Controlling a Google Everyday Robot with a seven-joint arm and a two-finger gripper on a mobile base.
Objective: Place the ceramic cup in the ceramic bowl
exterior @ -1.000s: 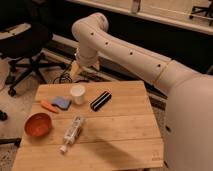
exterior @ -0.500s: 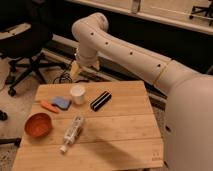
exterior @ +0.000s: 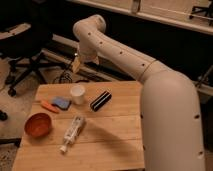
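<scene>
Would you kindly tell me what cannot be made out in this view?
The gripper, hanging beyond the table's far edge behind the cup: too small for detail, camera view.
The black object right of the cup: too small to identify.
Table's near edge: cut off by the frame's bottom.
The orange item by the blue block: too small to identify.

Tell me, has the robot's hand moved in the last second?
Yes. The hand has moved a little and hangs above the table's far edge, just behind the ceramic cup.
</scene>
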